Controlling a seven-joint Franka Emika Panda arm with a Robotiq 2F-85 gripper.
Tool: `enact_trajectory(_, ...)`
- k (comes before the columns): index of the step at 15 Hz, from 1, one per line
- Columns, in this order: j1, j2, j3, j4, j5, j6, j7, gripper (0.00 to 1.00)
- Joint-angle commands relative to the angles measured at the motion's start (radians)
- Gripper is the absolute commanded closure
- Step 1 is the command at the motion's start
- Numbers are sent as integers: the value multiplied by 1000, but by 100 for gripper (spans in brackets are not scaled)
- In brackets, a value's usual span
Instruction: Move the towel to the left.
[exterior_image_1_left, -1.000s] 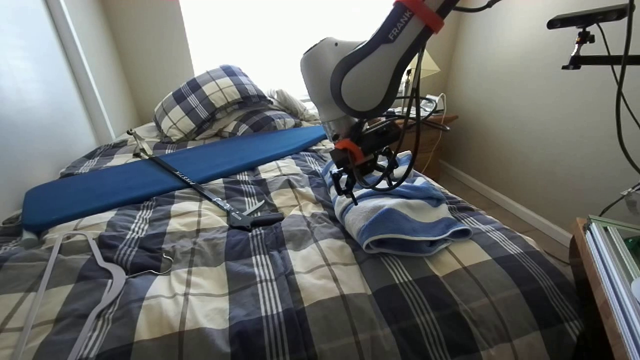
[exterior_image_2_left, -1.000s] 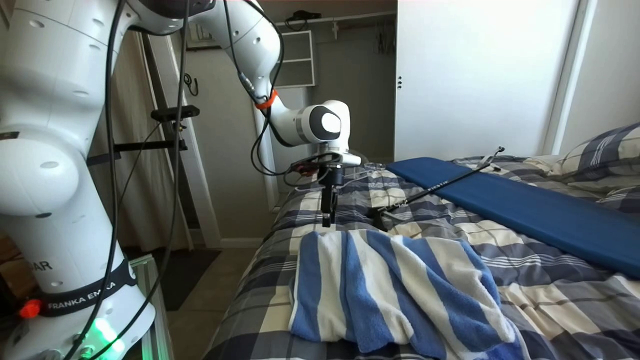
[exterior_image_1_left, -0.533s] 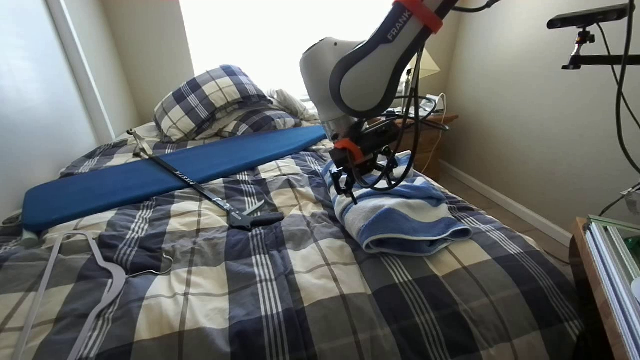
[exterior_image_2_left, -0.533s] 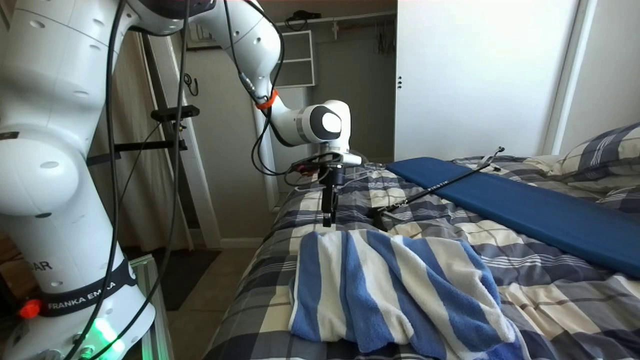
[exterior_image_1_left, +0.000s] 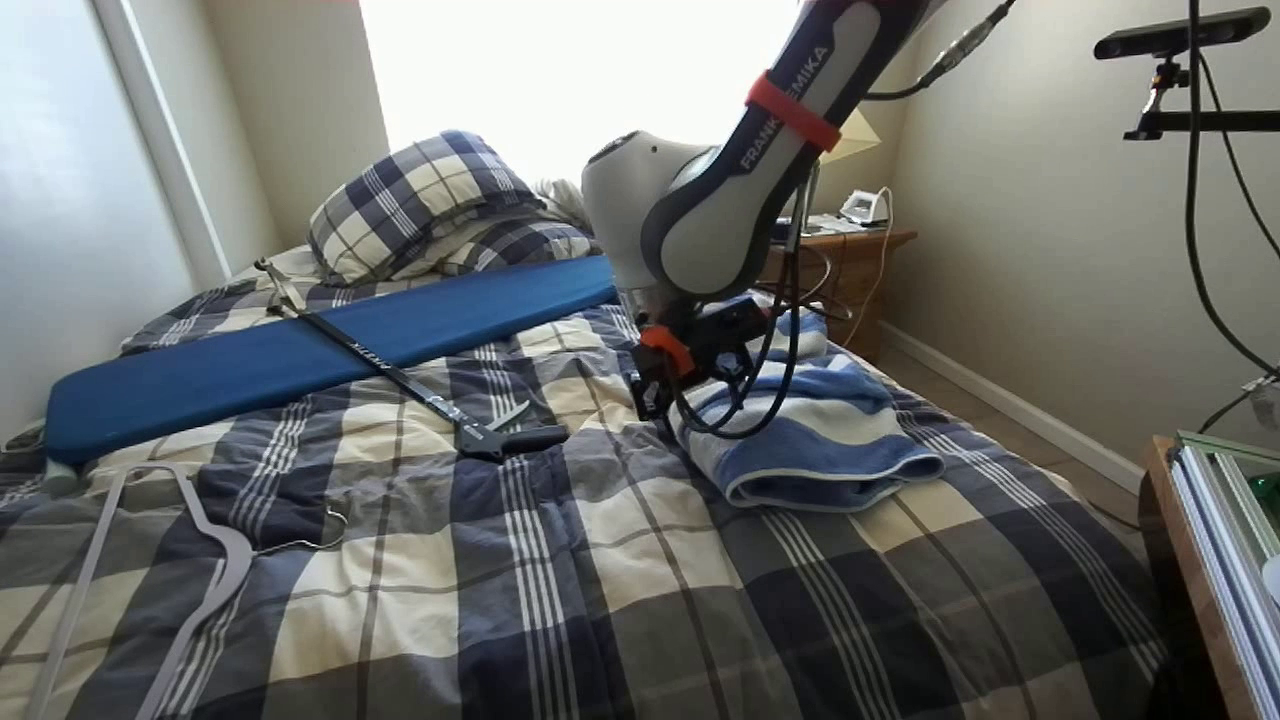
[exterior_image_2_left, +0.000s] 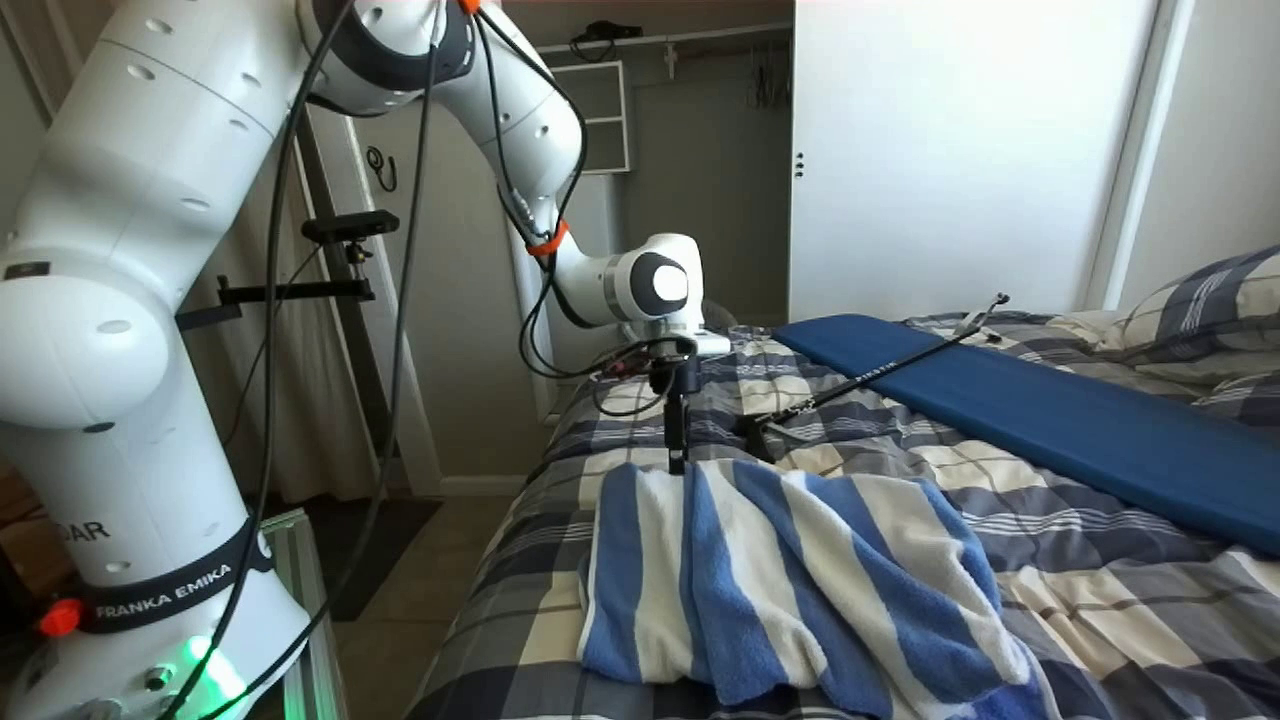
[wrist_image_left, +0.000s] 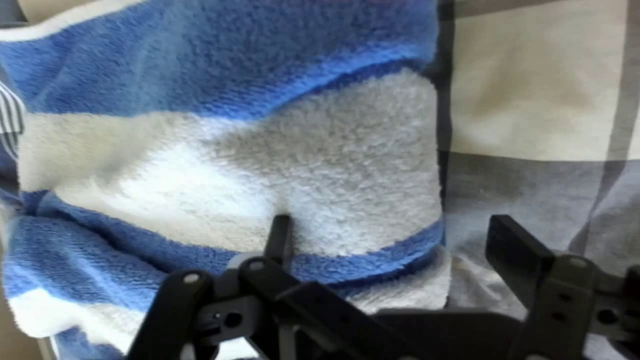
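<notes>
I find the striped towel (wrist_image_left: 325, 165) lying rumpled on the plaid-covered bed (exterior_image_1_left: 480, 620). My end effector (wrist_image_left: 391, 230) stands wide, one finger (wrist_image_left: 278, 240) over the towel, the other beyond its edge; contact I cannot confirm. In both exterior views, a clamp (exterior_image_1_left: 393, 373) rests across the blue ironing board (exterior_image_1_left: 230, 367).

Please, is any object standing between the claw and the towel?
Nothing visible does: in the wrist view, the open claw straddles one edge of the blue-and-white striped towel, with the plaid comforter beside it.
</notes>
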Motion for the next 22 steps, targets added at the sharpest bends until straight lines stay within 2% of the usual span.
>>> enact_trajectory(1, 49, 109, -47, 76, -14, 86, 23, 0)
enact_trajectory(2, 49, 135, -47, 93, -1, 79, 3, 0)
enact_trajectory(4, 54, 183, -47, 135, 20, -6, -22, 0)
enact_trajectory(7, 56, 257, -42, 211, 34, -196, -50, 0)
enact_trajectory(12, 75, 385, -63, 360, 13, -473, -12, 0)
enact_trajectory(13, 75, 408, -63, 397, 22, -528, 2, 5)
enact_trajectory(14, 74, 429, -62, 431, 28, -583, 10, 26)
enact_trajectory(16, 74, 465, -67, 497, 35, -641, 62, 30)
enact_trajectory(19, 54, 482, -58, 559, 65, -635, 126, 51)
enact_trajectory(22, 43, 458, -54, 560, 93, -578, 178, 71)
